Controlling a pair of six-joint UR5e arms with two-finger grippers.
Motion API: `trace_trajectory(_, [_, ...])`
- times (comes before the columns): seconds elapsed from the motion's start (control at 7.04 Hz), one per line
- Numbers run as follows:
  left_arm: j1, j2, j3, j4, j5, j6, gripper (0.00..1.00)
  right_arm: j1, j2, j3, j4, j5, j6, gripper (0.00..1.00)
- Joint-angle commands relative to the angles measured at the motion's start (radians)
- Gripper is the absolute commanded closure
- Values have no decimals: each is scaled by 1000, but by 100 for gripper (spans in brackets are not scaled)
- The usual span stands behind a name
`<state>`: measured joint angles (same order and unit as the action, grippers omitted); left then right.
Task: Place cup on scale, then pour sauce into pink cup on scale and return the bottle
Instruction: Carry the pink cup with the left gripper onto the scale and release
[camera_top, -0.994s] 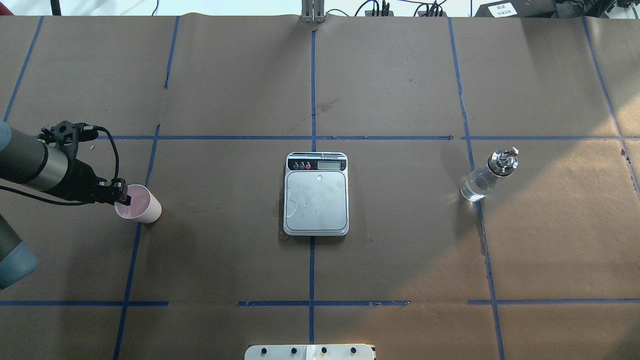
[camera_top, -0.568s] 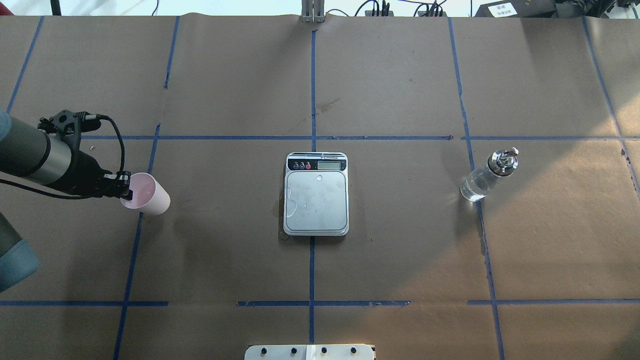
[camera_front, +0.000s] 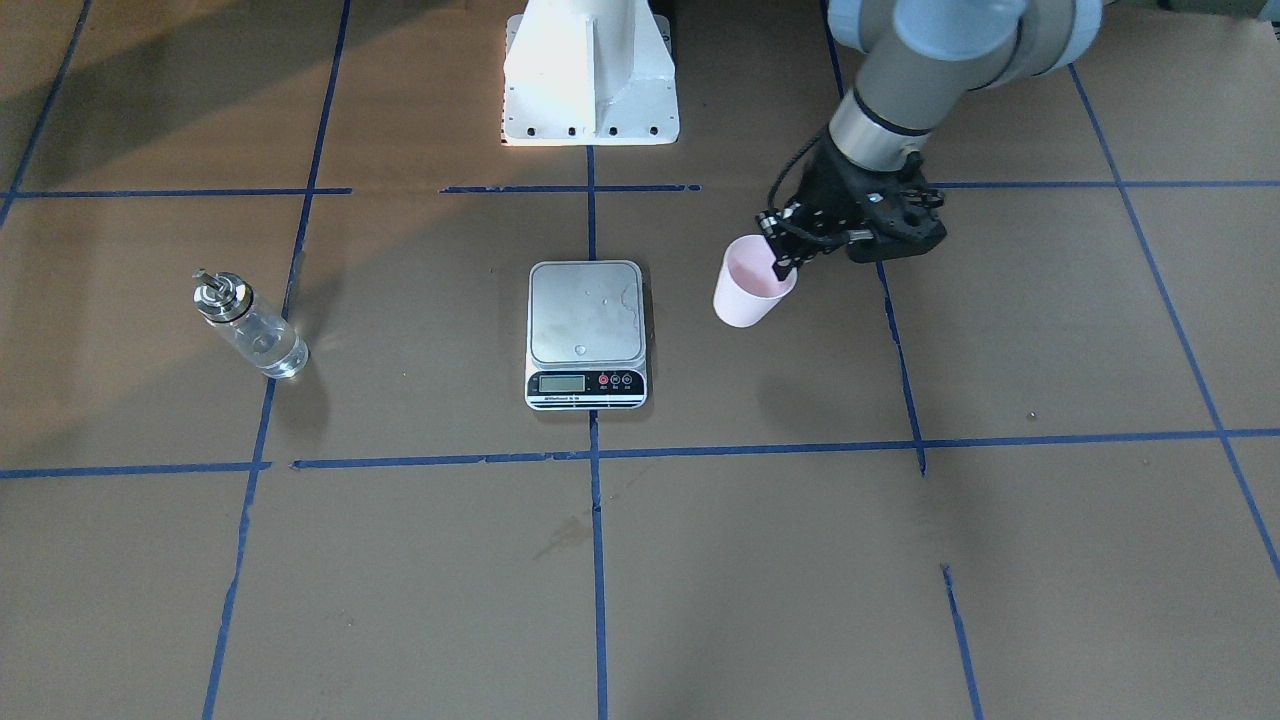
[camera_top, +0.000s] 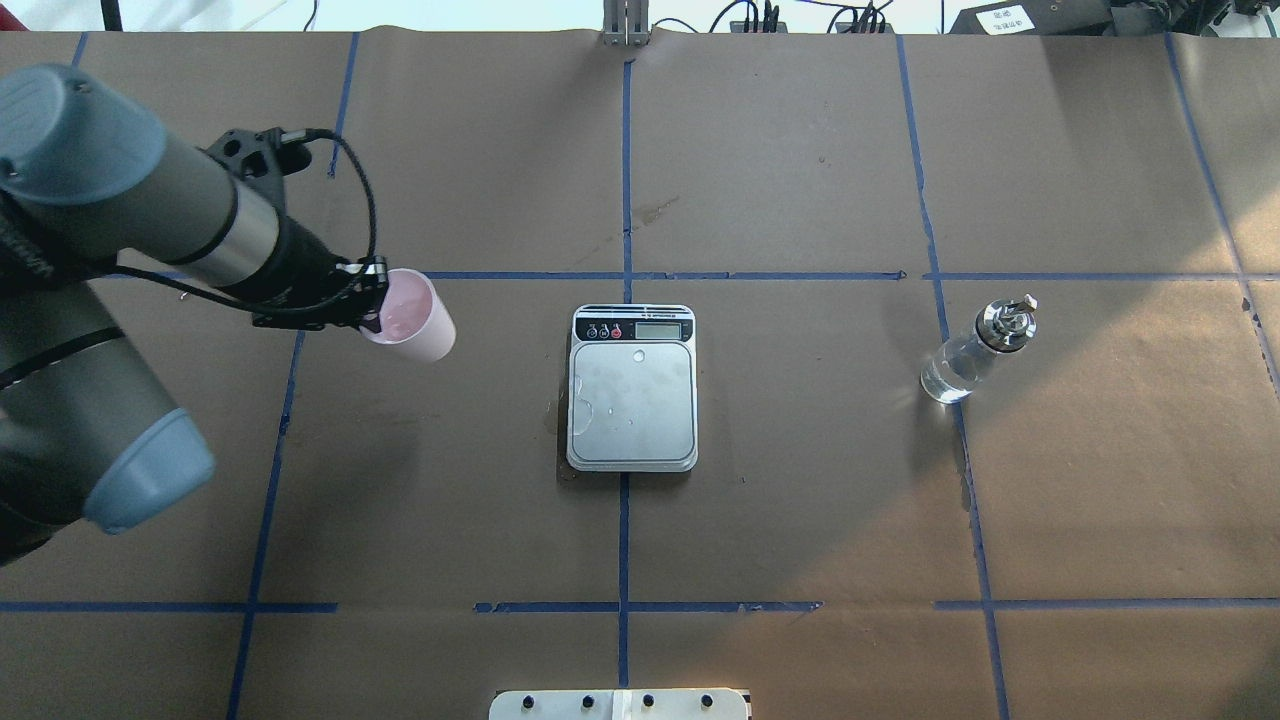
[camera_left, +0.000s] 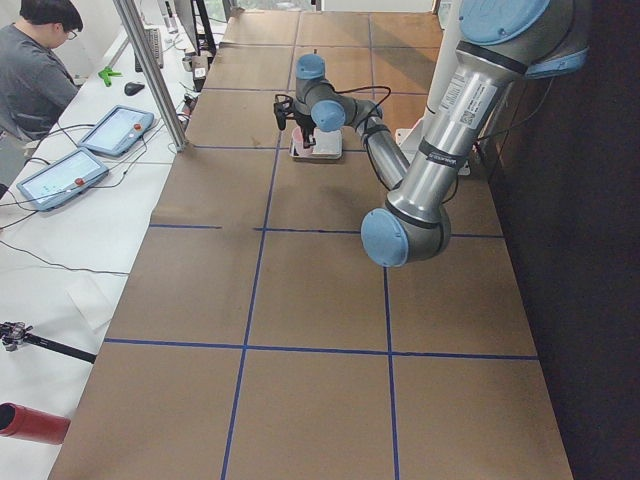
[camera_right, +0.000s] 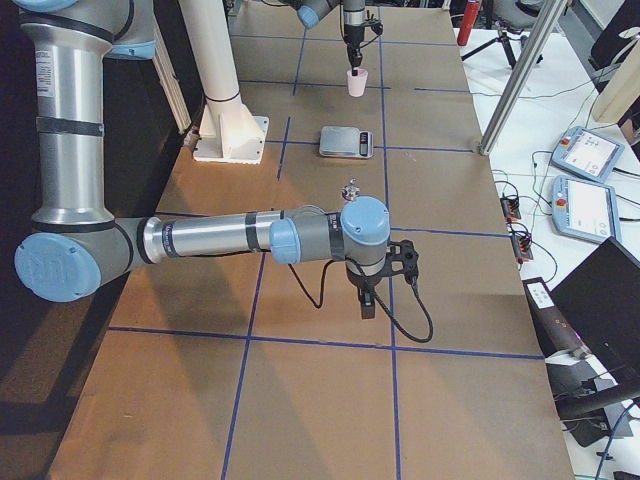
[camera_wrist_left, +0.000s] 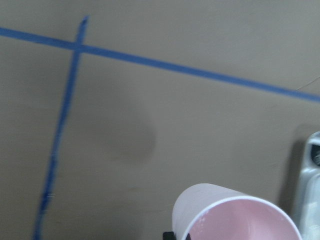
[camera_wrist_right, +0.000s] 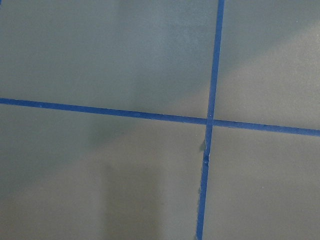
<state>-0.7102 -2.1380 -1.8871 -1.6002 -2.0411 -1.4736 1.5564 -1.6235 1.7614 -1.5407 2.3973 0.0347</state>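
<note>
Currently: the left hand pinches the rim of the pink cup and holds it clear of the surface; the cup's shadow lies apart from it on the brown paper.
Cup's place: seen from overhead, at about 10 o'clock of the scale and well apart from it, roughly upright, and empty as far as I can see.
Grip: closed narrow on the cup wall at the cup's 9 o'clock side.
Right hand: low over the surface, far from everything; wide or narrow, I cannot tell.
Bottle: stands at 3 o'clock of the scale, well apart from it, with clear sauce showing through the glass.
Doing it well: I'd carry the cup toward 4 o'clock until it is centred over the steel platform. Keep it level, lower it until the base sits flat, then open and back away toward 9 o'clock so nothing drags the rim. The platform shows wet marks, so a nudged cup may skid.
Writing: the LCD at the scale's 12 o'clock edge shows nothing I can make out. The print by the buttons is too small to read, and the white label on the black box at the far edge is illegible.
</note>
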Motion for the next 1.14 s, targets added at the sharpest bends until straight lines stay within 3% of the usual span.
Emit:
trace_trajectory(0.0, [105, -170, 138, 20, 117, -166, 100, -1, 1, 1, -1, 3, 1, 0])
trace_trajectory(0.14, [150, -187, 160, 19, 166, -186, 100, -1, 1, 1, -1, 5, 1, 0])
trace_trajectory(0.99, [202, -218, 242, 6, 170, -174, 100, -1, 10, 9, -3, 5, 1, 0])
